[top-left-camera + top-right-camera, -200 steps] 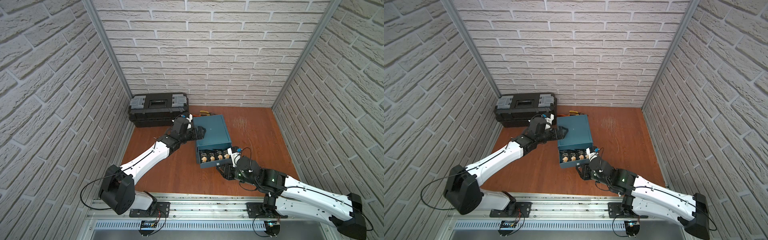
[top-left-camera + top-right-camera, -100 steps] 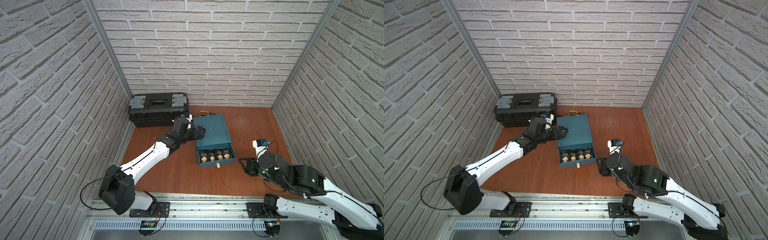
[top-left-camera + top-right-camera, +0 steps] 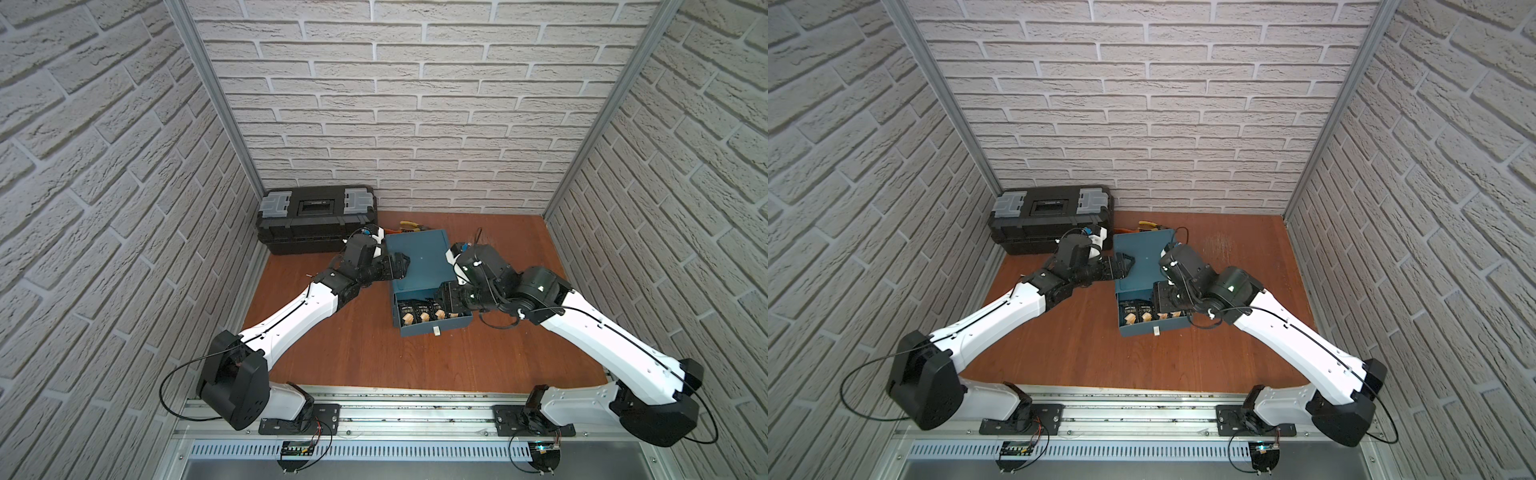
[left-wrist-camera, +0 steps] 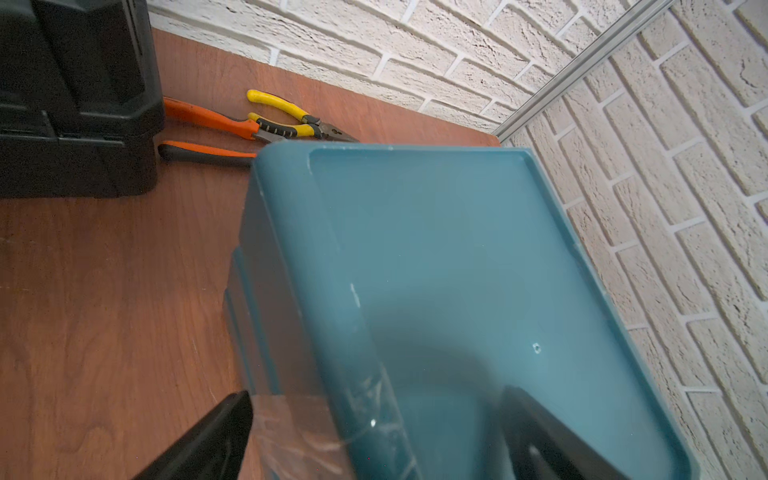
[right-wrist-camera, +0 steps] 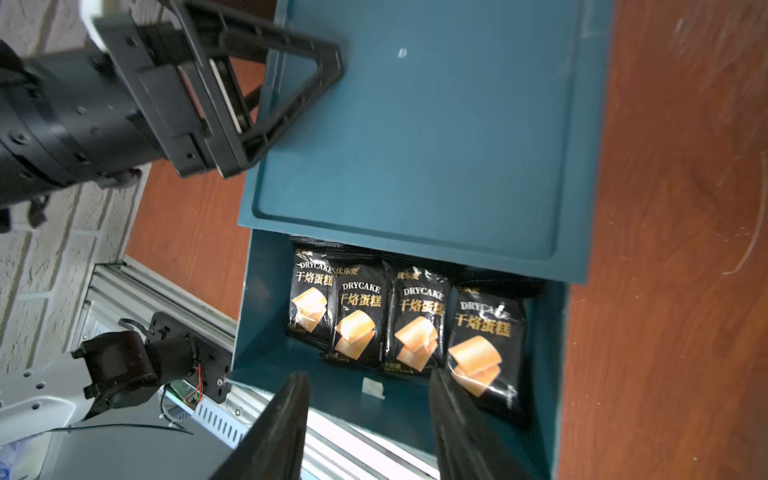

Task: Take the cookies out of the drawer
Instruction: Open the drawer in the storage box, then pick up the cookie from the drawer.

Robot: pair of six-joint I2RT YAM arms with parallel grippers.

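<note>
Right wrist: 4 cookies (image 5: 409,320) sit side by side across drawer (image 5: 544,374); right pincer (image 5: 368,432) gapes unladen.

- A robot test cell dressed as a workshop corner: three walls of white faux-brick panelling (image 3: 415,124) join at bare aluminium corner posts (image 3: 216,108).
- The floor is a brown wood-grain board (image 3: 374,353), edged at the front by an aluminium rail (image 3: 395,409) carrying both arm bases.
- A black plastic toolbox (image 3: 316,218) stands behind the left gripper (image 3: 401,266).
- Orange- and yellow-handled pliers (image 4: 270,122) lie beyond that gripper, between the toolbox and a teal drawer box (image 3: 419,262).
</note>
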